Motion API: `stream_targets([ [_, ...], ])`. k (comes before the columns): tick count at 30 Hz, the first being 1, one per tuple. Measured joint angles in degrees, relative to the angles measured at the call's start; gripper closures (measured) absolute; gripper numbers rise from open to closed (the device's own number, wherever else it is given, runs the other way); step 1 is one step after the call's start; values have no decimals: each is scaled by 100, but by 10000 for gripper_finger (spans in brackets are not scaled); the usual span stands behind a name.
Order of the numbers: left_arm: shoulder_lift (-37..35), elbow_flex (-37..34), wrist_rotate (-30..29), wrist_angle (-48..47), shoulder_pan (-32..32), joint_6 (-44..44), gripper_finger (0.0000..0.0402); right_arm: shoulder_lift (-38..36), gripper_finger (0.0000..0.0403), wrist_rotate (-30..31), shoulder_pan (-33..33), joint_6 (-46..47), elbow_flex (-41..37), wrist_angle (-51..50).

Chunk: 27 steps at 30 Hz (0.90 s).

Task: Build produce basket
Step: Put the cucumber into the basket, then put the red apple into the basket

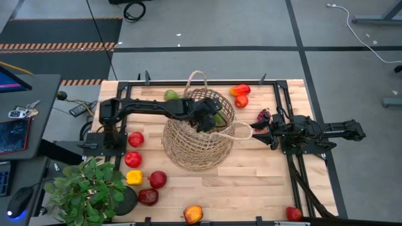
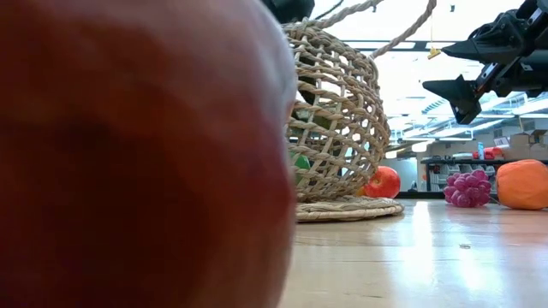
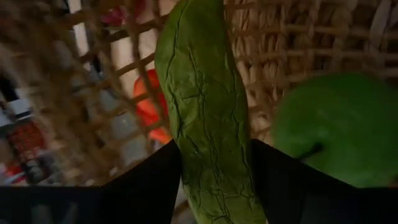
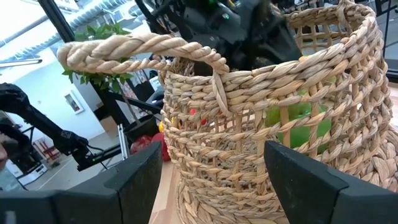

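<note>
L arm reaches from the table's left edge across to the basket (image 1: 198, 129), wrist bent down over the rim. Left gripper (image 3: 214, 180) sits inside the basket, fingers (image 3: 149, 186) pinching a long green wrinkled vegetable (image 3: 205, 106), prob. a cucumber, which runs lengthwise between them. Beside it inside the basket is a round green apple (image 3: 342, 134).

R arm reaches in level over the right edge, well above the table, pointing at the basket. Right gripper (image 4: 211, 165) is spread, fingers apart w/ nothing between them, just short of the near loop handle (image 1: 242, 130); in the right wrist view that rope handle (image 4: 134, 50) arches above the fingers (image 4: 311, 180).

Basket: large, tan, loose open weave, standing upright near the table's centre, slightly toward the far edge; second handle (image 1: 196, 78) sticks up on the far side. Green shows through the weave (image 4: 298, 121).

Other produce on the table: red/orange fruits (image 1: 240, 94) near the far edge, purple grape bunch (image 1: 264, 115) by the right gripper, green fruit (image 1: 171, 95) at the far side of the basket. Along the left edge: red fruits (image 1: 135, 139), a yellow one (image 1: 134, 177), dark red ones (image 1: 149, 197). Near edge: orange-red fruit (image 1: 193, 214), red one (image 1: 293, 213) at the near right corner. Potted plant (image 1: 88, 188) at the near left corner.

Low view mostly blocked by a blurred red fruit (image 2: 137, 154) close up.
</note>
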Motion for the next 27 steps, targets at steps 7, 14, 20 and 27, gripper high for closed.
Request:
stream_targets([
  [7,314,0,93,-32,32,-47,200,0,118,0,2,0,-2,-2],
  [14,404,4,110,42,37,-80,160,0,118,0,2,0,-2,0],
  [20,408,4,-47,207,19,-501,106,0,118,0,1,0,-2,-7],
  [27,17,-8,-355,154,-2,-836,83,0,118,0,2,0,0,-4],
])
